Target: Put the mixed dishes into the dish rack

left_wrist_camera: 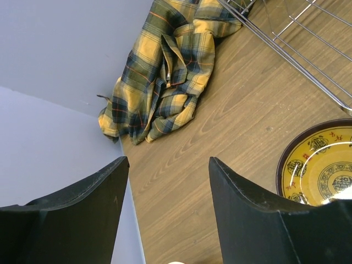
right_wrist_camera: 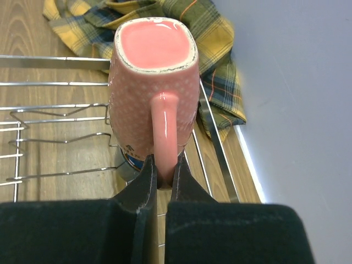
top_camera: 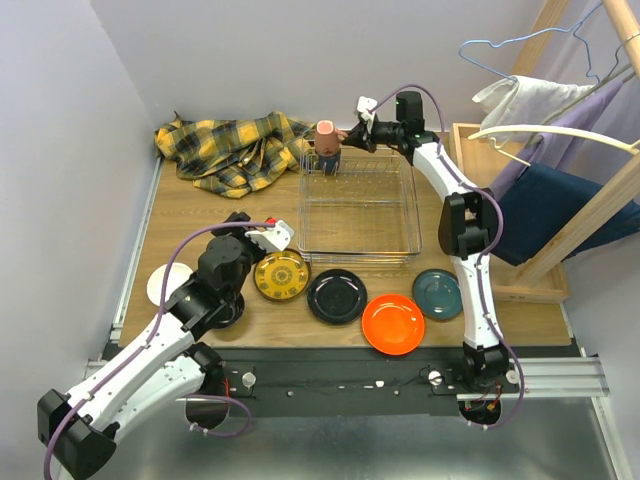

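At the far left corner of the dish rack, the right fingers are clamped on the handle of the pink cup, which is turned base up. Something dark blue beneath it is too hidden to make out. Whether the cup rests on the wires or hangs over them I cannot tell.

The left arm covers part of a white round dish near the left edge, and a dark round shape under its wrist is unclear. The left fingers stand wide apart with nothing between them, over bare wood.

The yellow patterned plate lies beside them, cut off by the edge of the left wrist view. It heads a row along the rack's near side with the black plate, orange plate and teal plate. The orange one sits closest to the near edge.

Open wood runs between the left arm and the plaid cloth, which is heaped in the far left corner just beyond the rack. The wooden surface meets pale walls at left and back. A wooden frame with hangers and garments stands at right.
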Robot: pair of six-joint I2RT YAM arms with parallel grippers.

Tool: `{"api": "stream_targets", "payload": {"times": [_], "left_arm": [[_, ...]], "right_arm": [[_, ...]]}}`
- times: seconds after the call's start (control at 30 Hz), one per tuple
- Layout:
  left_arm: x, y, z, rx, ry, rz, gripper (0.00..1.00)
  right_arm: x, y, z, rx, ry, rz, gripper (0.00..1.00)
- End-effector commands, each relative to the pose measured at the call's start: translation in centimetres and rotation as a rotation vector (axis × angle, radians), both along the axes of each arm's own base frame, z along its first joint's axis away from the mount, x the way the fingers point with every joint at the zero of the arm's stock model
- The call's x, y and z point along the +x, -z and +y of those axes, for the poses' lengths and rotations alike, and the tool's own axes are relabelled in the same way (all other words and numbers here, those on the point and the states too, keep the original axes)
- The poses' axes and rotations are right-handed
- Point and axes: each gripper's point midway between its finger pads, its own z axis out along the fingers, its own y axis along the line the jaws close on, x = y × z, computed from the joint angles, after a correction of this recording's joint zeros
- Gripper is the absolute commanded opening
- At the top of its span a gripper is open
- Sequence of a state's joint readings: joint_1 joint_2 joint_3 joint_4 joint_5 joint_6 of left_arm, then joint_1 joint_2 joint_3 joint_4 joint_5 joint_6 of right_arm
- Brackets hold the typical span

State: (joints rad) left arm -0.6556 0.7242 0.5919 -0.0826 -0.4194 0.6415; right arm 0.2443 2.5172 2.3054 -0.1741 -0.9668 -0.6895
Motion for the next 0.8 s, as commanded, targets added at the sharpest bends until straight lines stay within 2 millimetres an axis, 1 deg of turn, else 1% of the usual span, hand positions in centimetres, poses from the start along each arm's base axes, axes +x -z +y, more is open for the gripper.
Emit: {"api": "stream_targets", "payload": {"times": [0.0, 0.07, 0.1, 0.13, 0.2, 0.23, 0.27, 0.3, 0.37, 0.43, 0.47, 0.5, 0.57, 0.6, 0.7, 0.77], "left_arm": [[0.2, -0.6, 0.4, -0.044, -0.031, -0.044, 0.69], [0.3, -0.2, 0.3, -0.039, -0.029, -0.039, 0.69], [0.3, 0.0, 0.3, -0.039, -0.028, -0.035, 0.69], [0.4, -0.4, 0.1, -0.056, -0.026, -0.052, 0.69], [0.5, -0.2, 0.0, -0.059, -0.023, -0.052, 0.69], [0.5, -0.1, 0.0, -0.06, -0.023, -0.051, 0.69], [0.6, 0.0, -0.1, -0.063, -0.022, -0.047, 0.69], [0.6, 0.0, -0.2, -0.065, -0.02, -0.046, 0.69], [0.5, 0.1, -0.1, -0.066, -0.02, -0.043, 0.69], [0.5, 0.1, 0.0, -0.063, -0.025, -0.041, 0.69], [0.5, 0.2, 0.0, -0.064, -0.025, -0.04, 0.69], [0.5, 0.3, 0.0, -0.061, -0.025, -0.035, 0.69], [0.4, 0.4, 0.0, -0.058, -0.026, -0.03, 0.69], [0.4, 0.5, 0.0, -0.056, -0.024, -0.026, 0.69], [0.4, 0.7, 0.1, -0.053, -0.028, -0.02, 0.69], [0.5, 0.6, 0.0, -0.053, -0.026, -0.02, 0.69]], "right_arm": [[1.3, -5.7, -2.2, 0.084, 0.064, -0.086, 0.01], [1.1, -7.0, -2.8, 0.1, 0.068, -0.084, 0.0], [1.1, -8.5, -3.1, 0.114, 0.067, -0.119, 0.01], [1.1, -8.9, -3.7, 0.118, 0.074, -0.119, 0.01], [1.1, -9.4, -4.3, 0.12, 0.083, -0.125, 0.0], [1.4, -9.4, -5.0, 0.114, 0.096, -0.126, 0.0], [1.6, -9.6, -5.3, 0.098, 0.093, -0.161, 0.01], [1.6, -8.6, -5.8, 0.08, 0.101, -0.128, 0.0], [2.1, -7.8, -6.8, 0.06, 0.113, -0.133, 0.01], [1.9, -6.6, -7.2, 0.034, 0.105, -0.113, 0.0], [1.9, -6.1, -7.4, 0.004, 0.093, -0.147, 0.01], [1.7, -5.0, -7.3, -0.012, 0.086, -0.132, 0.01], [1.7, -4.4, -7.5, -0.023, 0.087, -0.146, 0.0], [1.7, -3.7, -7.6, -0.031, 0.086, -0.139, 0.01], [1.8, -2.6, -7.6, -0.053, 0.069, -0.145, 0.0], [1.8, -2.1, -7.5, -0.052, 0.066, -0.138, 0.01]]}}
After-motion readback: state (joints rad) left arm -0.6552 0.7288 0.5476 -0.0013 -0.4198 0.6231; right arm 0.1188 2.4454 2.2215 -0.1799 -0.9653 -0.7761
